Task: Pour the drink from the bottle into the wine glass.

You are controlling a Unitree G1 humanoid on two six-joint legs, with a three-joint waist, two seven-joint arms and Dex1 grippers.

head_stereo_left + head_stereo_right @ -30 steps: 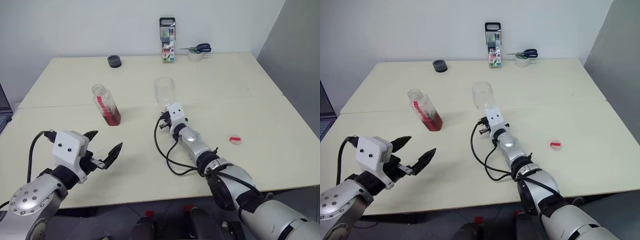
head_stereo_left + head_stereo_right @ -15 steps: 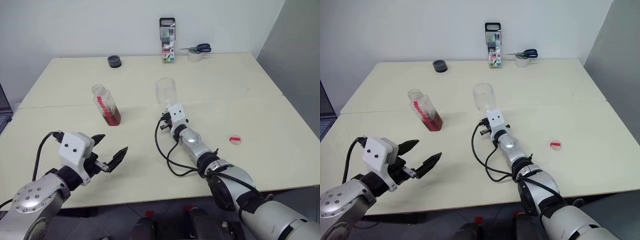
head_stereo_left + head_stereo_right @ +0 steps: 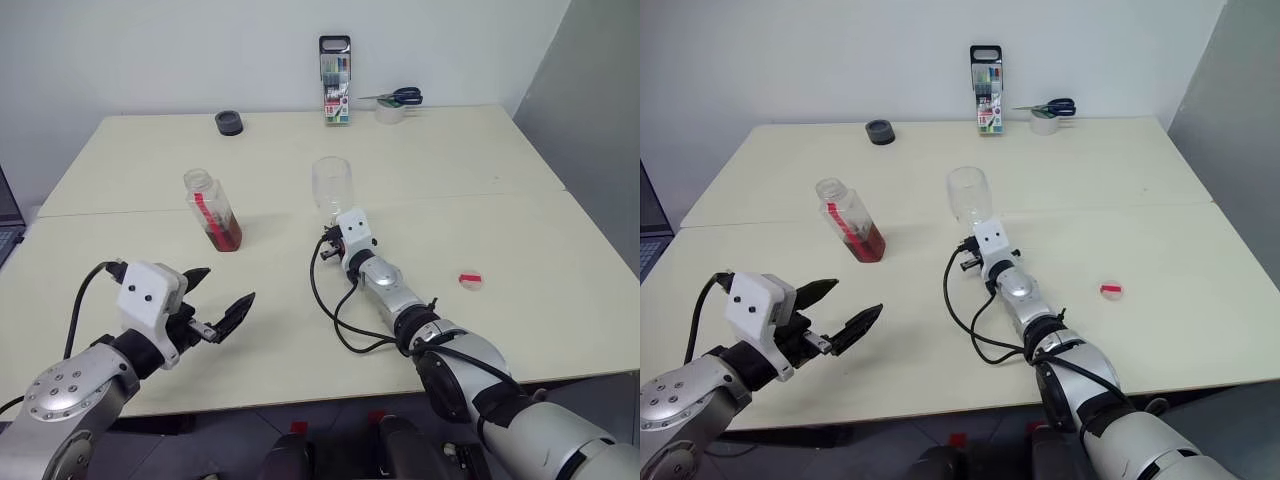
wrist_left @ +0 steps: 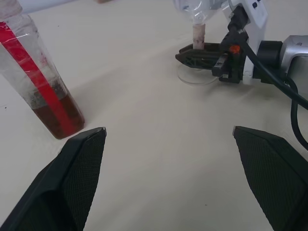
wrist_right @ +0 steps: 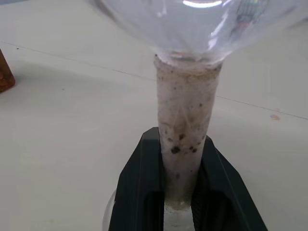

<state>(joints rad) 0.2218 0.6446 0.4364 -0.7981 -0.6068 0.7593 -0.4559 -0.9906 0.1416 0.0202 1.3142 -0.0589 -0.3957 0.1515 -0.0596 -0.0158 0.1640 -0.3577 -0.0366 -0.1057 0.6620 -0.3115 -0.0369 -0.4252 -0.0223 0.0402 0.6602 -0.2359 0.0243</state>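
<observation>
Since a second ago the left end effector has shifted a little toward the middle of the tabletop, and the glass has stayed upright; the right arm looks unmoved.

Left end effector hovers over the near left of the tabletop, fingers spread wide, holding nothing, pointing toward the bottle and glass.

Right end effector reaches low and level to the glass near the tabletop's middle. Its fingers sit on either side of the stem, close against it just above the foot; whether they clamp it or have eased off, cannot tell. Stem looks wrapped in whitish speckled material in the right wrist view. Bowl is empty, foot rests on the tabletop.

Bottle stands upright to the left of the glass, well apart from it, uncapped, red strip down its side. Drink fills roughly the bottom third, reddish-brown. Bottle is ahead of the left end effector, not touched.

Small red cap lies on the tabletop right of the right arm. At the far edge: a black round thing, a pen case standing upright, a tape roll with scissors on top. Black cable loops beside the right forearm.
</observation>
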